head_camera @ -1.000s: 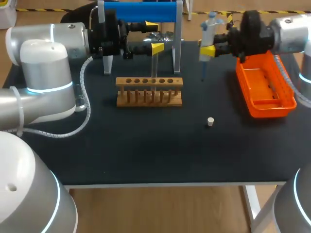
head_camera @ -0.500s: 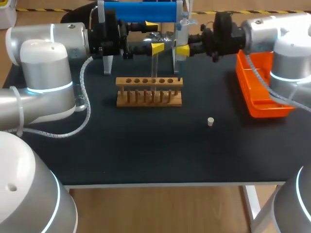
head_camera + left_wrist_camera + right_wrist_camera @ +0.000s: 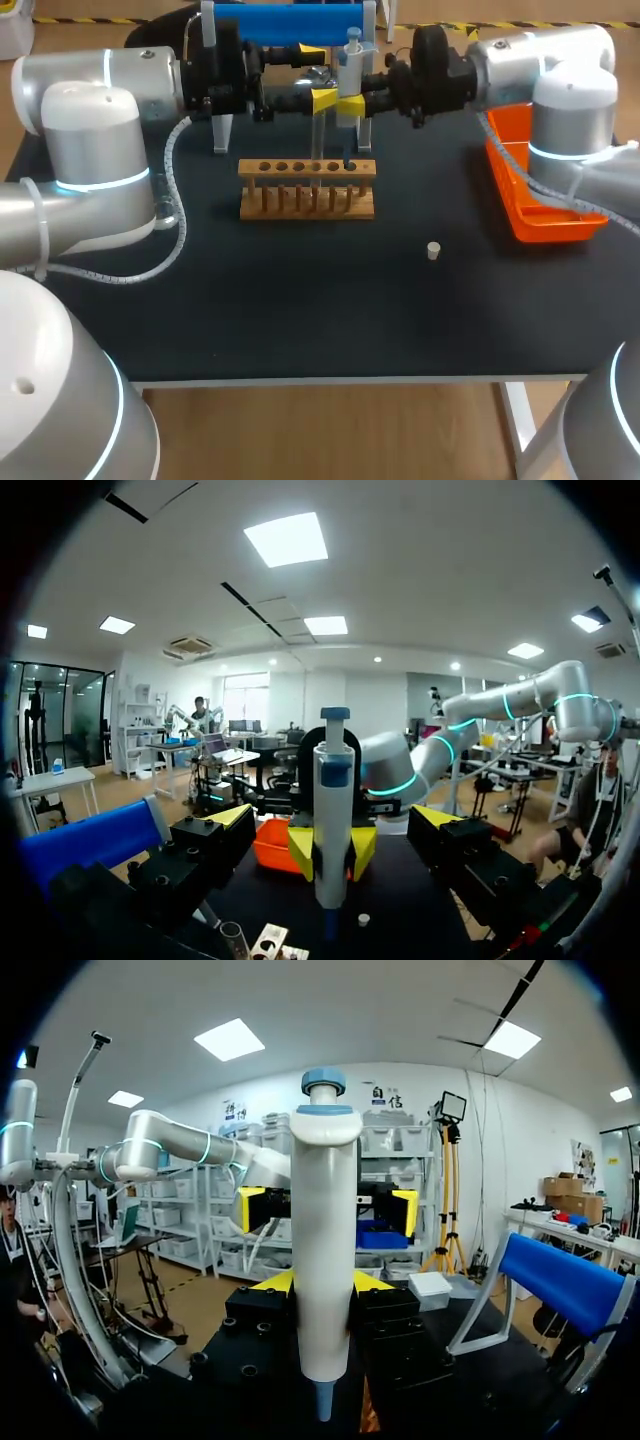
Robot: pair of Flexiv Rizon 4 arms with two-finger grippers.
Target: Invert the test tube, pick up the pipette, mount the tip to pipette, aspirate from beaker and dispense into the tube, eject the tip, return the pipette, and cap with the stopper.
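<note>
Right pincer is clamped on the pipette, keeping it upright so its tip points down at the wooden rack, where the glass tube stands, likely for filling. Left pincer hangs alongside, spread wide and empty.

We saw a black table carrying a light brown wooden rack with a row of dark holes. At the right stood a bright orange tray. A small cream stopper showed pale against the black. The pipette was white with a blue cap, and its tip was pale blue. The test tube was clear. At the far edge a bright blue roll sat on a grey stand. The left gripper and right gripper were black with yellow tips. Our left arm and right arm were silver-grey, ringed with glowing cyan bands.
</note>
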